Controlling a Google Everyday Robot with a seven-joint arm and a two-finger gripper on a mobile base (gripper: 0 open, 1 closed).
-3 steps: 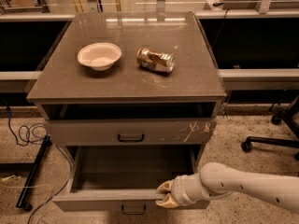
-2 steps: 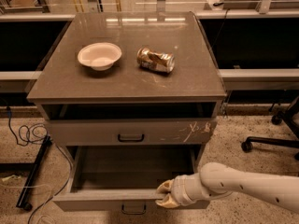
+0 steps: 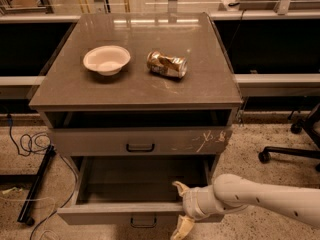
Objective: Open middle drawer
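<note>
The middle drawer (image 3: 107, 214) is pulled out at the bottom of the grey cabinet. It has a plain front, a small dark bar handle (image 3: 143, 223) and a deep grey interior. My gripper (image 3: 181, 208) is at the right part of the drawer's front edge, on a white arm coming in from the lower right. One beige finger (image 3: 179, 187) points up over the drawer's inside, and the other hangs down in front of the panel. The fingers are spread apart and hold nothing.
The scratched drawer (image 3: 140, 142) above is closed, under an open slot. A white bowl (image 3: 106, 59) and a crushed can (image 3: 167, 64) lie on the cabinet top (image 3: 135, 91). Cables (image 3: 30, 144) lie on the floor at left, and an office chair base (image 3: 290, 151) is at right.
</note>
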